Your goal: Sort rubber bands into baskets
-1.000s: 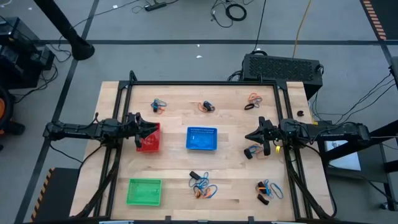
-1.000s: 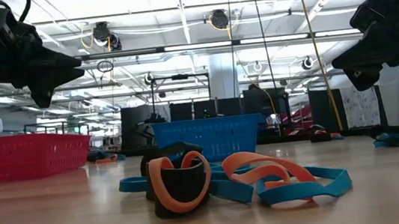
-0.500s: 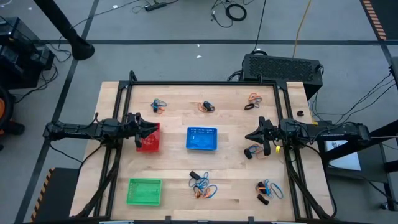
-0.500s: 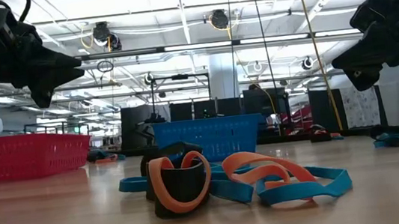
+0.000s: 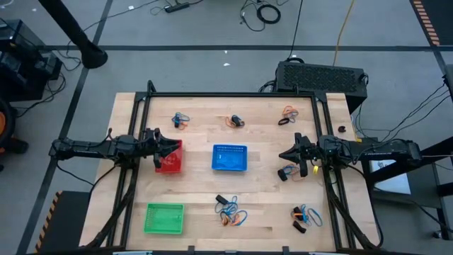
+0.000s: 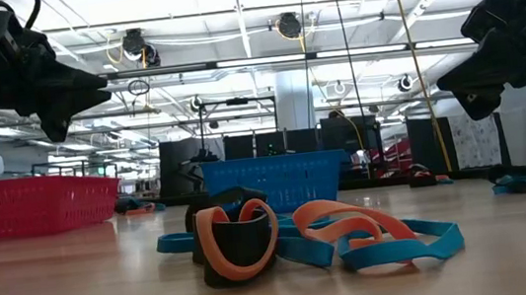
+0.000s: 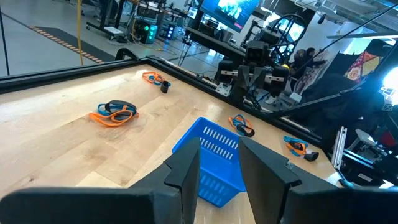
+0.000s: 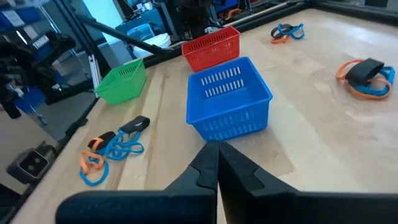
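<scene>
Nothing has moved since the earlier frame: left tool (image 5: pixel 172 147), part-open with nothing visibly held, hovers over the red plastic mesh basket (image 5: pixel 170 164), right tool (image 5: pixel 286 155) clenched empty, so 1 tool should descend squarely onto the nearest rubber-band cluster (image 5: pixel 289 172) on the wooden table (image 5: pixel 202 134).

Grey concrete floor (image 5: pixel 212 28) all around my wooden table (image 5: pixel 262 205), crossed by dark seam lines. Loose black cables (image 5: pixel 265 13) and a yellow cord (image 5: pixel 345 25) trail over it at the far side. A black perforated box (image 5: pixel 322 74) sits against the table's far edge. Looking level across, I see a big open hall: white ceiling with long strip lights (image 6: pixel 234 63), a pale column (image 6: pixel 292 95), dark equipment racks (image 6: pixel 243 148) behind.
</scene>
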Controlling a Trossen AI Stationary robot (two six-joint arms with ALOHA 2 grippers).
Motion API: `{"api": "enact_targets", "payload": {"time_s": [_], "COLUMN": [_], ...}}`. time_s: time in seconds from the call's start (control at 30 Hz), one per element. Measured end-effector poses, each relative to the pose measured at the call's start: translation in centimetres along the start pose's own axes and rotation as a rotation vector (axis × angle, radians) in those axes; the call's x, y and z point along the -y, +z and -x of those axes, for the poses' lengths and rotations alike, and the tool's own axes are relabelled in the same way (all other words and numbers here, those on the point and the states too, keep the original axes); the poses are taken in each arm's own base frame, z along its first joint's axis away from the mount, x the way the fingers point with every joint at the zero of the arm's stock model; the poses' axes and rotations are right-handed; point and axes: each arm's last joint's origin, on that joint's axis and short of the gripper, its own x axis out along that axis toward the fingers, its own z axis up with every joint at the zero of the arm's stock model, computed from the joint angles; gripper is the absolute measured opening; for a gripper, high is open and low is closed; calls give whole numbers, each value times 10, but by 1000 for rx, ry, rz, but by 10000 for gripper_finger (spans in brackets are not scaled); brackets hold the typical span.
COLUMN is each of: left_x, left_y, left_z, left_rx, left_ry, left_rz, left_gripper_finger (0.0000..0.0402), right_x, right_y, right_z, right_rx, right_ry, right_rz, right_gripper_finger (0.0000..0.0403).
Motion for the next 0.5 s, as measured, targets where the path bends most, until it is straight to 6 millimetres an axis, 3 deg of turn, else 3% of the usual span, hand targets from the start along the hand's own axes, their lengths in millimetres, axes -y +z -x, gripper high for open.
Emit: {"api": "enact_targets", "payload": {"time_s": [0.33, 0.5], "left_x": [0, 2], "left_y": [2, 9], "left_z": [0, 0], "left_rx": [30, 101], "left_ry": [18, -6], "left_rz": [8, 168], "left_gripper_finger": [115, 115], "right_x": [-5, -6], "right_y": [13, 22], "right_z": [1, 2], "right_rx": [141, 250], "right_ry": [53, 46], "right_rz": [-219, -316], "right_gripper_finger": [0, 0]}}
